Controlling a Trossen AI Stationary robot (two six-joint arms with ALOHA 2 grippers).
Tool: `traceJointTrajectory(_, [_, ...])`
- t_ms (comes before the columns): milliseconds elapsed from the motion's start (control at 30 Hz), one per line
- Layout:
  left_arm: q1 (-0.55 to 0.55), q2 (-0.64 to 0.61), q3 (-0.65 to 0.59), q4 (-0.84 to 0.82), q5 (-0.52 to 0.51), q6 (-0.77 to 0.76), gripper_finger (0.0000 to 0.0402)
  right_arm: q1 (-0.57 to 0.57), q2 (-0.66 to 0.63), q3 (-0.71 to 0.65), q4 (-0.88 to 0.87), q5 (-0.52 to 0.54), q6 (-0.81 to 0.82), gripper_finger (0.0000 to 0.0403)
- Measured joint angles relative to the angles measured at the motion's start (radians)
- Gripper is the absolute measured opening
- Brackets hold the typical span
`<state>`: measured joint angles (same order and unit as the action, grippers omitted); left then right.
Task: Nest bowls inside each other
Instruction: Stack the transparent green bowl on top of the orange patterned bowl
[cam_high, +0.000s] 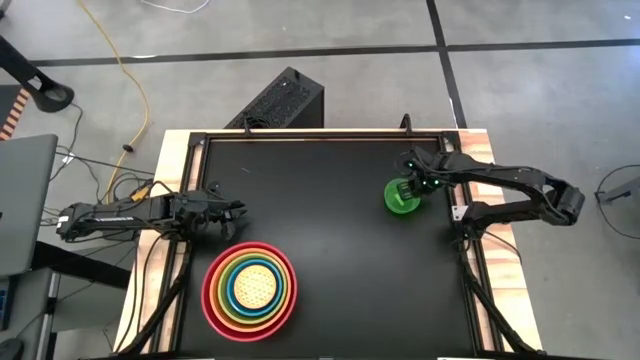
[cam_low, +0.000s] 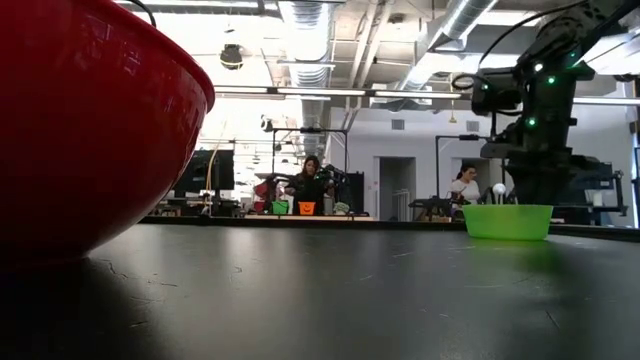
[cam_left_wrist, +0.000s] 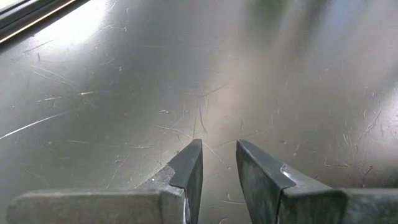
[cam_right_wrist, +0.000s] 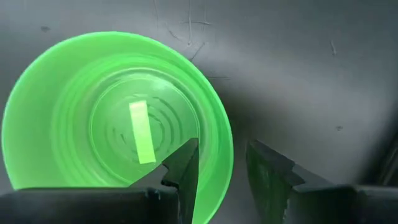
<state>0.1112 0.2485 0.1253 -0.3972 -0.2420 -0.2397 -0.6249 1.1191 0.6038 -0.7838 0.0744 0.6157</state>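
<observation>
Several bowls sit nested on the black table near its front left: red-pink outermost, then orange, yellow, lime green and blue, with the patterned yellow one in the middle. The red-pink wall fills the low view's left. The smallest bright green bowl stands upright on its base at the right. My right gripper hangs over it, pointing down and open, one finger over the bowl's inside and one outside its rim. My left gripper waits slightly open at the left, above bare table. My right gripper stands astride the green bowl's rim from above, one finger inside the bowl and the other outside it. Whether either finger touches the rim I cannot tell. The bowl rests on the table.
Bare table lies between the green bowl and the nested stack. A black box stands on the floor beyond the far edge. People are in the room far behind the table.
</observation>
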Motion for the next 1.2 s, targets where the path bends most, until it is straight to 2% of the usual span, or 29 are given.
traceJointTrajectory(200, [0.000,0.000,0.000,0.000,0.000,0.000,0.0087,0.000,0.000,-0.037,0.050,-0.025,-0.007,0.0125])
traceJointTrajectory(467, [0.000,0.000,0.000,0.000,0.000,0.000,0.0087,0.000,0.000,-0.057,0.097,-0.048,-0.001,0.0014])
traceJointTrajectory(600, [0.000,0.000,0.000,0.000,0.000,0.000,0.0087,0.001,0.001,-0.017,0.089,-0.033,0.004,0.0012])
traceJointTrajectory(767, [0.000,0.000,0.000,0.000,0.000,0.000,0.0087,0.037,0.001,0.114,0.080,-0.046,0.021,0.0004])
traceJointTrajectory(900, [0.000,0.000,0.000,0.000,0.000,0.000,0.0087,0.158,0.001,0.263,0.090,-0.043,0.062,0.0003])
traceJointTrajectory(1000, [0.000,0.000,0.000,0.000,0.000,0.000,0.0087,0.315,0.026,0.388,0.126,0.012,0.098,0.0003])
traceJointTrajectory(1100, [0.000,0.000,0.000,0.000,0.000,0.000,0.0087,0.481,0.102,0.521,0.140,0.083,0.120,0.0002])
traceJointTrajectory(1200, [0.000,0.000,0.000,0.000,0.000,0.000,0.0087,0.627,0.236,0.671,0.144,0.127,0.120,0.0002])
